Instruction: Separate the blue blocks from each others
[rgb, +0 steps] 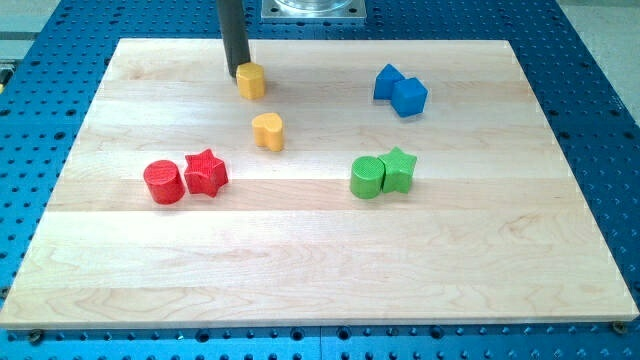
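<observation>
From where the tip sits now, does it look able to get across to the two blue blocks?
Probably yes. My tip touches the yellow block at the view's top left; bare board lies between there and the touching blue blocks.

Our tip (237, 74): at the view's top left, hard against the yellow block (250, 80) on its left.
Blue pair: blue block (387, 81) and blue cube (409, 96) touch, so we see no passage between them.
Approach lane: bare board (320, 280) lies between the yellow block and the blue pair.
Obstacles below: yellow heart (267, 131), red cylinder (164, 182) with red star (206, 172), green cylinder (367, 177) with green star (398, 168); whether each pair touches, we cannot quite tell.
</observation>
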